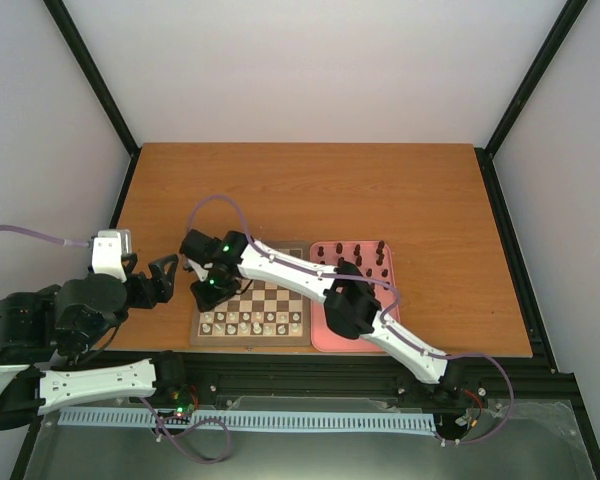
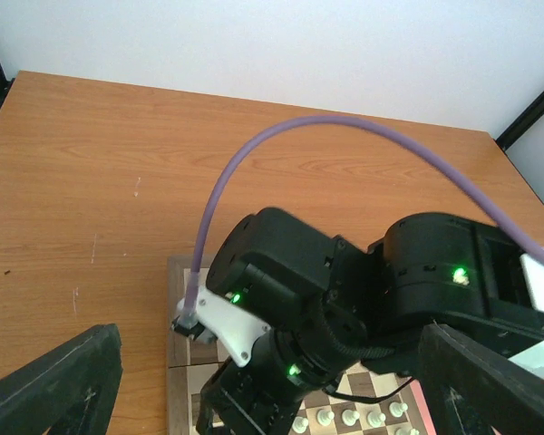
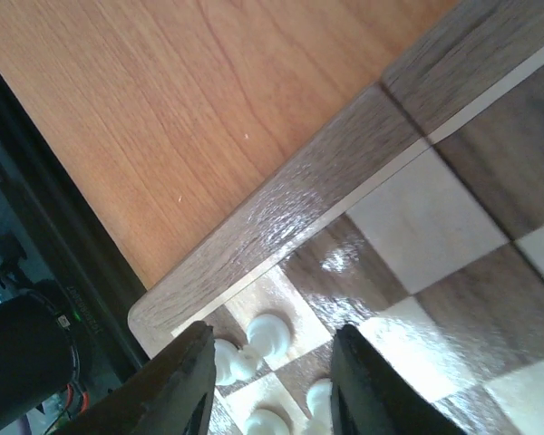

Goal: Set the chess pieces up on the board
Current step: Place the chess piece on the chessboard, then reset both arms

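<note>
Tray point(image 1: 323, 341) of dark pieces point(image 1: 356, 256); both jaws apart, right pair astride white piece point(image 3: 267, 333).

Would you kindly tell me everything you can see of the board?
The board is a square of glossy wood: light and dark brown checks inside a pale line and a brown rim. It lies flat on the table by its near edge, close beside the pink tray. White pieces stand on its nearest rows; the right fingers straddle one near a corner.

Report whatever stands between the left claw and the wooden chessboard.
The right arm's black wrist hangs over the left side of the checked wooden chessboard, directly ahead of the open left claw.
</note>
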